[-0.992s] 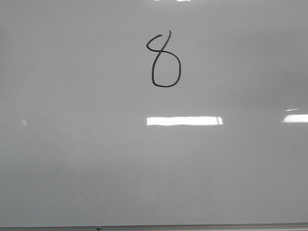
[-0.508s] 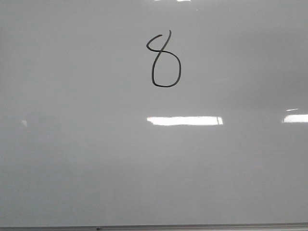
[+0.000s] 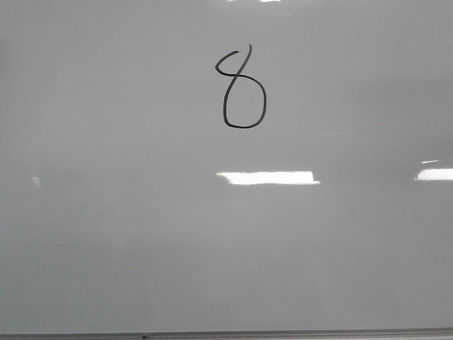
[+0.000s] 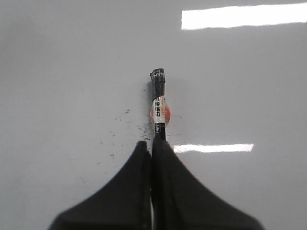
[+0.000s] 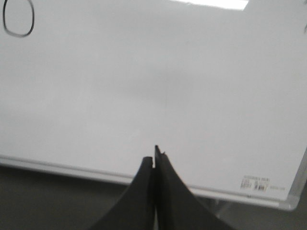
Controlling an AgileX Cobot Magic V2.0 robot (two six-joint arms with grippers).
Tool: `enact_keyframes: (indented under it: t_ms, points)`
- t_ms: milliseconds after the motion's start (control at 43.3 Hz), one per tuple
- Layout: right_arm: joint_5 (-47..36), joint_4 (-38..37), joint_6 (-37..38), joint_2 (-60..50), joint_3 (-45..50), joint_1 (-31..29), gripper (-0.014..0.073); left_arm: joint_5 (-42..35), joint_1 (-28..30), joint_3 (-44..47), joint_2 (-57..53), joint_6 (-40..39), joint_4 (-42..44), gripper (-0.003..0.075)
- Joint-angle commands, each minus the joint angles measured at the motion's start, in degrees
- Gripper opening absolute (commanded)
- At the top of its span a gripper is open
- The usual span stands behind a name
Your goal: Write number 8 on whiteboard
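Observation:
The number 8 (image 3: 241, 86) is drawn in thin black line high on the whiteboard (image 3: 141, 234), near the middle; its upper loop is open at the top. Neither gripper shows in the front view. In the left wrist view my left gripper (image 4: 151, 143) is shut on a black marker (image 4: 159, 103) with a white and orange label, which sticks out beyond the fingertips over the whiteboard (image 4: 72, 72). My right gripper (image 5: 154, 155) is shut with nothing in it, over the whiteboard's (image 5: 168, 72) frame edge (image 5: 72, 168). The number 8's lower loop (image 5: 18, 18) shows far off in that view's corner.
Small black ink specks (image 4: 120, 129) dot the board around the marker. Bright glare strips (image 3: 267, 178) lie across the board. A thin dark frame edge (image 3: 226, 334) runs along the near side. A small label (image 5: 254, 183) sits near one corner, with dark ground (image 5: 48, 201) beyond the frame.
The number 8 looks the same. The bright glare strip in the middle of the board has become a little shorter at its right end.

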Motion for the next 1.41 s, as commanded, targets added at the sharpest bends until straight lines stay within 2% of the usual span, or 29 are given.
enact_keyframes:
  t_ms: [0, 115, 300, 484, 1384]
  points:
    - [-15.89, -0.96, -0.61, -4.87, 6.71, -3.26, -0.0109, -4.72, -0.4, 0.78, -0.76, -0.04, -0.48, -0.002]
    - [-24.86, -0.2, -0.55, -11.13, 15.5, -6.12, -0.0109, -4.72, -0.4, 0.78, -0.76, -0.04, -0.48, -0.0021]
    - [-34.16, 2.44, -0.38, -17.37, 26.66, -9.02, -0.0109, -4.72, -0.4, 0.78, -0.76, -0.04, -0.48, -0.002]
    - [-45.76, 2.44, -0.38, -17.33, 34.24, -9.65, -0.0109, -4.72, -0.4, 0.78, -0.76, -0.04, -0.48, -0.002]
    - [-51.8, 2.44, -0.23, -17.38, 33.99, -9.78, -0.0109, -4.72, -0.4, 0.78, -0.76, -0.04, -0.48, -0.002]
